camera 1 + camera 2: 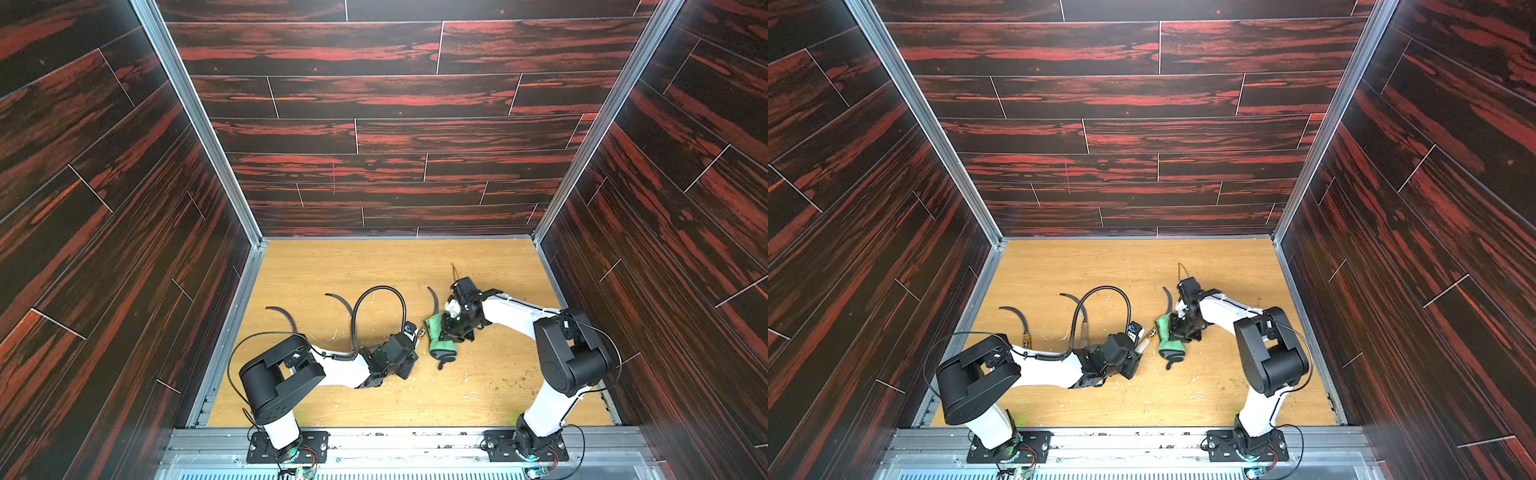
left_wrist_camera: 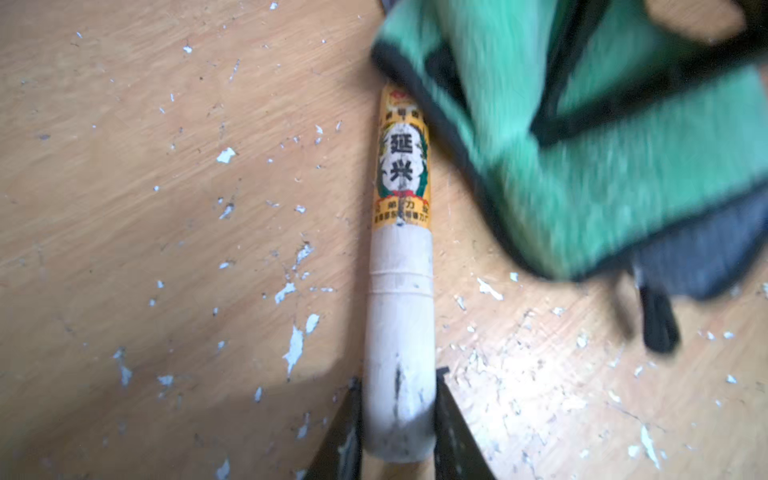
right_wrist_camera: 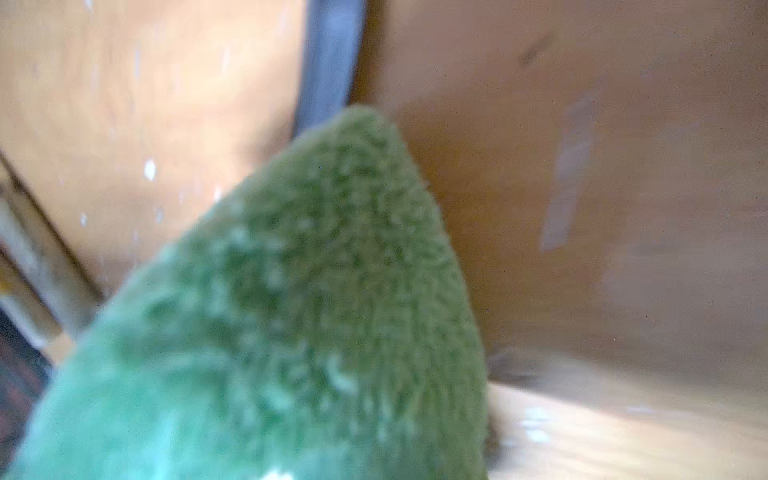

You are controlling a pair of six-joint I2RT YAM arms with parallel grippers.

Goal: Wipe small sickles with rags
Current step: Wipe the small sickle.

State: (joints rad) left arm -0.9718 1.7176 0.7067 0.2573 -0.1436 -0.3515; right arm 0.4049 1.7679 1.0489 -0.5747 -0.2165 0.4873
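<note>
1. At the near edge, a metal rail (image 1: 395,436) carries both arm bases. The side walls (image 1: 104,249) stand tight against the left and right edges of the surface.
2. The surface (image 1: 332,266) is pale wood-grain board, scattered with white flecks (image 2: 295,349). Nearer the right arm there are greenish crumbs (image 1: 511,380).
3. Low near the middle, the left hand (image 2: 400,386) pinches the butt end of the labelled sickle (image 2: 399,311). Its pale handle lies along the board.
4. The label (image 2: 401,158) is a yellow band with a white oval bearing two big black Chinese characters, the upper one 延. The small print beneath is too blurred to read.
5. The right hand (image 1: 453,328) reaches in from the right, clamped on the rag (image 1: 438,338), which is green, fluffy and dark-edged. The rag drapes over this sickle where handle meets blade, and the dark blade curves out beyond it.
6. Further left, the middle sickle (image 1: 340,301) and the left sickle (image 1: 282,316) lie apart on the board. The left arm partly hides their handles. A black ribbed cable (image 1: 382,291) arches up just beside the middle one.
7. Beyond the blades, open board runs to the back wall (image 1: 374,124), dark planks streaked red between aluminium corner posts (image 1: 199,124).
</note>
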